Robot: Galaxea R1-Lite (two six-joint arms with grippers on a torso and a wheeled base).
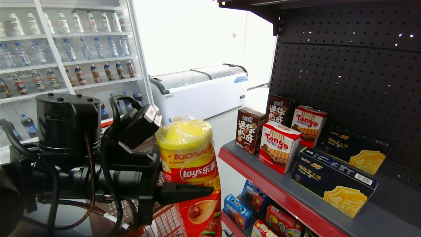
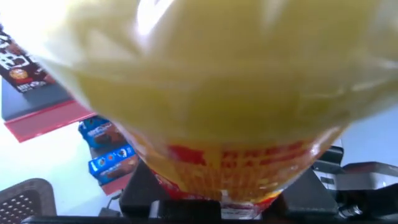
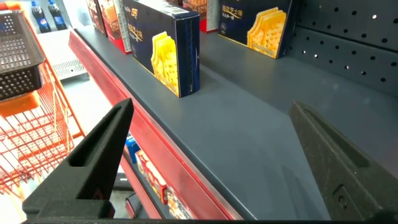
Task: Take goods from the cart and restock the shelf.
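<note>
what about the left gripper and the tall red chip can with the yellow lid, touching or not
Touching. Head view shows the left gripper clamped on the chip can, one finger flat against its body.

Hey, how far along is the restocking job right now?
Done: the chip can looks lifted from the cart. In hand: the left end effector is shut on it, beside the shelf. Left: setting it on the shelf near the boxes; the right end effector hangs open over a bare stretch.
</note>
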